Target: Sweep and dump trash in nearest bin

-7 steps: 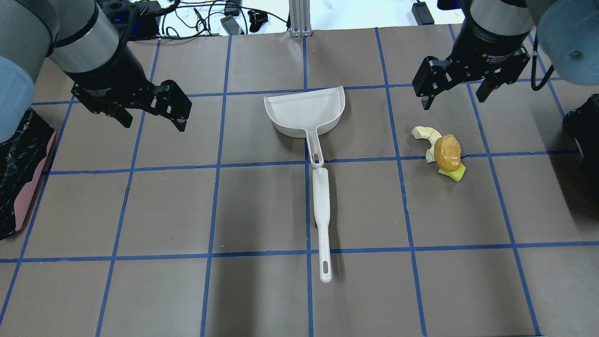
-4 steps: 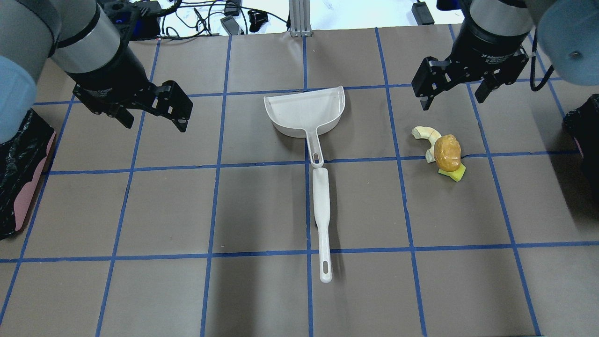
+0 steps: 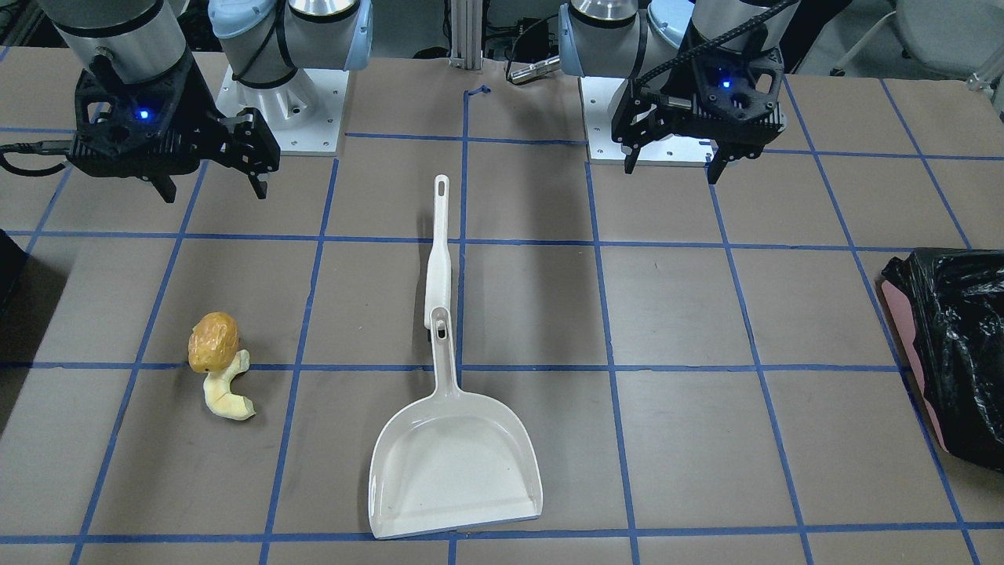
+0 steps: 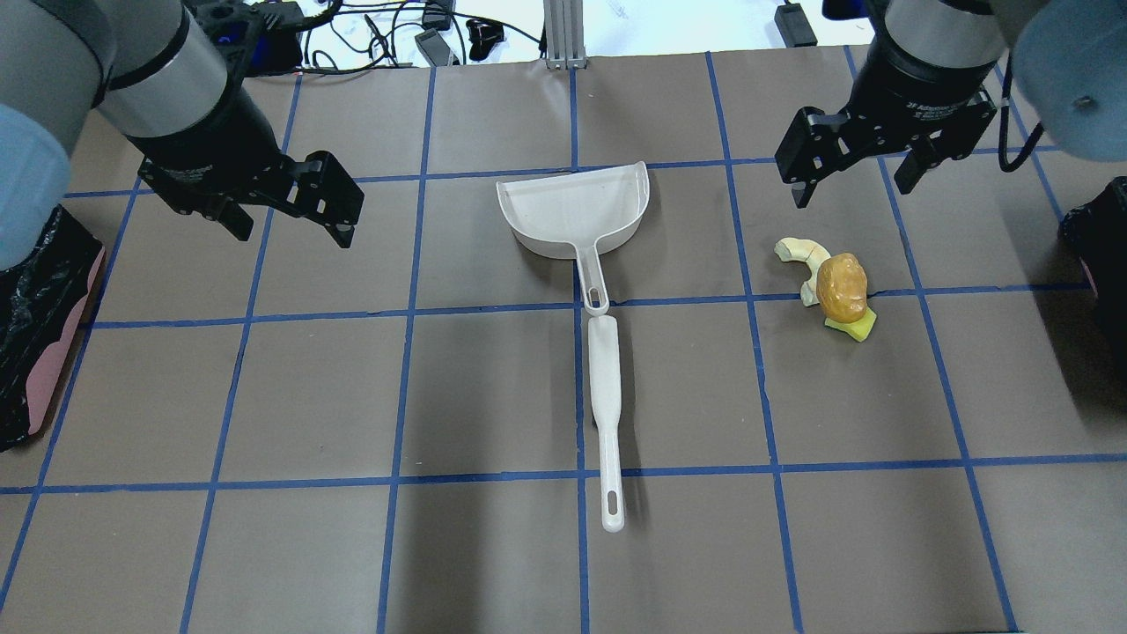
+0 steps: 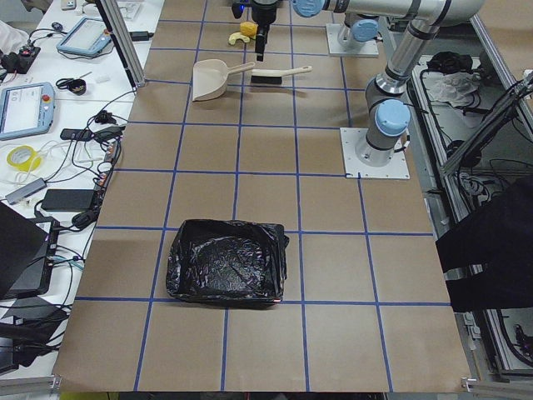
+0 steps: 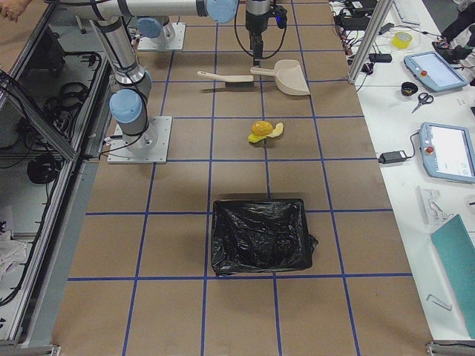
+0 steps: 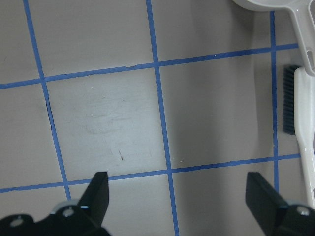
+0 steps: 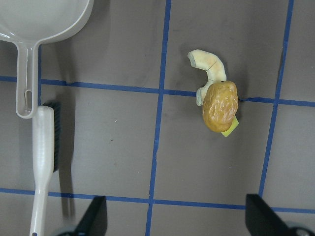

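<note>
The trash lies together right of centre: an orange-brown lump (image 4: 841, 288), a cream curved piece (image 4: 799, 251) and a yellow-green sponge wedge (image 4: 854, 327) partly under the lump. The right wrist view shows the lump (image 8: 220, 107), cream piece (image 8: 209, 67) and sponge (image 8: 229, 129). The white dustpan (image 4: 572, 207) and brush (image 4: 605, 387) lie in line at centre. My right gripper (image 4: 850, 189) is open and empty, raised just beyond the trash. My left gripper (image 4: 290, 231) is open and empty, raised left of the dustpan.
A black-lined bin (image 4: 35, 326) stands at the table's left end and another (image 4: 1096, 238) at the right end, the right one closer to the trash. Cables and devices (image 4: 423, 26) lie beyond the far edge.
My left gripper has not moved. The right gripper, dustpan, brush and trash have not moved.
</note>
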Controlling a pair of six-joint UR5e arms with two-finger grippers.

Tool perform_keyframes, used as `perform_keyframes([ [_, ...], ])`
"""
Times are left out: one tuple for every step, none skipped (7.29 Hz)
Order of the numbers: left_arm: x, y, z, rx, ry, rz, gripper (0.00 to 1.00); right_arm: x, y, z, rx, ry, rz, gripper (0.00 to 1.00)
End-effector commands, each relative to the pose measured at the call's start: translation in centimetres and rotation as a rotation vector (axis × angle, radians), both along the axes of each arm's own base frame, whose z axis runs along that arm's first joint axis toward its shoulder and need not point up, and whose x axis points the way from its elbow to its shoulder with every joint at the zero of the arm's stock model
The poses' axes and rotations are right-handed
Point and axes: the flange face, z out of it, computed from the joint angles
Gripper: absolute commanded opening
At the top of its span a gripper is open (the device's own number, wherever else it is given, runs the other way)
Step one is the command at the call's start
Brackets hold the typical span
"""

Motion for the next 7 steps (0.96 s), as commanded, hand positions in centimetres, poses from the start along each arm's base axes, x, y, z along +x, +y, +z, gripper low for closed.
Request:
perform_keyframes([
  [-0.2, -0.4, -0.5, 0.01, 0.004, -0.015, 1.0, 0.0, 0.0, -0.1, 0.002, 0.0, 0.0, 1.0],
  [-0.9, -0.3, -1.5, 0.03, 0.005, -0.006, 1.0, 0.0, 0.0, -0.2, 0.005, 0.0, 0.002, 1.0],
  [-2.1, 0.7, -3.3, 0.068, 0.055, -0.023, 1.0, 0.0, 0.0, -0.1, 0.003, 0.0, 0.002, 1.0],
  [-3.2, 1.2, -4.8, 0.083, 0.095, -0.036, 1.0, 0.1, 0.0, -0.1, 0.003, 0.0, 0.003, 1.0],
  [-5.7, 2.2, -6.4, 0.098, 0.092, -0.09, 1.0, 0.1, -0.1, -0.3, 0.005, -0.001, 0.003, 1.0],
  [-9.5, 4.0, -8.2, 0.094, 0.089, -0.105, 1.0, 0.1, -0.3, -0.4, 0.002, -0.003, 0.003, 1.0],
  [-12.4, 5.6, -10.8, 0.081, 0.089, -0.105, 1.0, 0.0, -1.9, -2.2, 0.032, -0.008, 0.002, 1.0],
])
